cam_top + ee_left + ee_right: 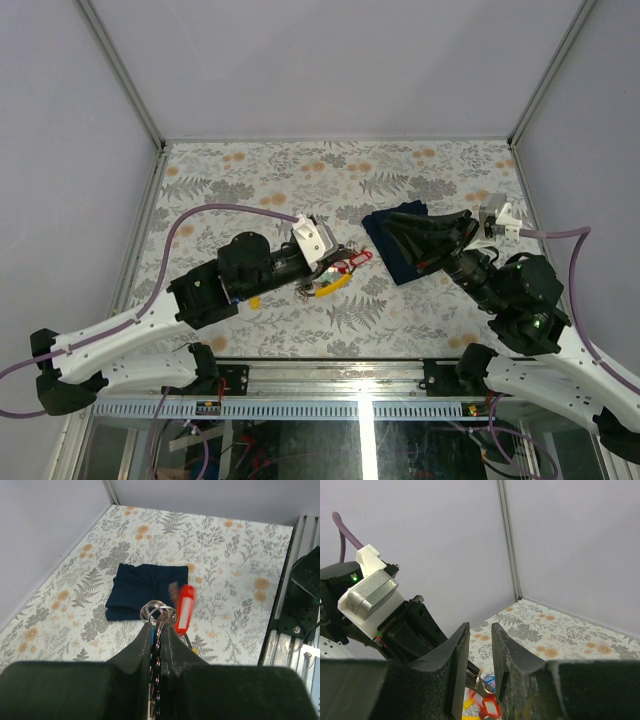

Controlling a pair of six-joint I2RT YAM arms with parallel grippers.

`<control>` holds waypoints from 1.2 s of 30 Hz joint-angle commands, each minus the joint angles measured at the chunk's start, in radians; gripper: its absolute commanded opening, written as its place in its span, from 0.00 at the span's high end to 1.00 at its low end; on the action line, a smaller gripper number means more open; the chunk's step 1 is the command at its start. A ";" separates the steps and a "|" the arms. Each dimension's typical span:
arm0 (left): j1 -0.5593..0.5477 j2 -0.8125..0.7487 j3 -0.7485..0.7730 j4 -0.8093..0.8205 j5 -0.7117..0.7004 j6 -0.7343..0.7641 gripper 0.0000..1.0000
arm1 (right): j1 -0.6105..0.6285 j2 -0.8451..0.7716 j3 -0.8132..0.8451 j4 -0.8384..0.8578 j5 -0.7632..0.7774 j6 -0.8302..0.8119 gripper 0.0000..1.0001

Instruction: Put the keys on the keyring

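My left gripper (159,625) is shut on the keyring (156,676), whose toothed silvery rim runs edge-on between the fingers. Small split rings (159,613) stick out past the fingertips, and a red tag (185,609) hangs beside them, blurred. In the top view the left gripper (322,264) holds this bunch over the table middle, with the red tag (353,261), a yellow tag (331,283) and silvery key metal (312,290) dangling. My right gripper (480,626) is open and empty, facing the left gripper (415,625). Red (490,709) and blue (490,681) tags show beyond its gap.
A dark navy folded cloth (392,262) lies on the flowered table under the right gripper (400,240) and also appears in the left wrist view (142,587). A small yellow piece (253,300) lies by the left forearm. Grey walls close the back and sides.
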 commanded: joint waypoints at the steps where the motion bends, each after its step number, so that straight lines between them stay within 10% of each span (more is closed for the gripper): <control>1: -0.007 -0.038 0.045 -0.021 -0.005 0.059 1.00 | -0.001 -0.023 0.028 -0.033 0.016 -0.073 0.70; 17: -0.006 -0.146 0.070 -0.079 0.125 0.102 1.00 | -0.002 0.004 0.169 -0.453 -0.162 -0.107 0.69; 36: -0.007 -0.183 0.162 -0.161 0.383 0.148 1.00 | -0.001 0.087 0.227 -0.403 -0.553 0.018 0.62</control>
